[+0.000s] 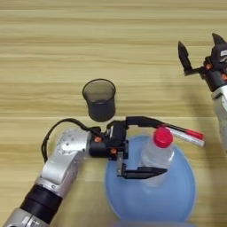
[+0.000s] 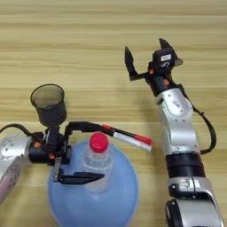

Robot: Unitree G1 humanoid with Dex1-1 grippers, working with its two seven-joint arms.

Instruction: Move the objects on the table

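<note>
The small clear plastic bottle with a red cap (image 1: 158, 153) stands on the large light-blue round plate (image 1: 181, 195), bracketed by the left end effector (image 1: 144, 146), whose open fingers are not clamped on it. The dark translucent cup (image 1: 99, 99) and the two markers in white, red and black look untouched on the wooden bench (image 1: 111, 40), so most of the moving seems left, and the right end effector (image 2: 146, 57) hangs spread and empty.

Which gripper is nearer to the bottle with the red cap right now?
Left. The left gripper has its open fingers on either side of the bottle, which stands on the blue plate. The right gripper hovers open, far off over the table.
</note>
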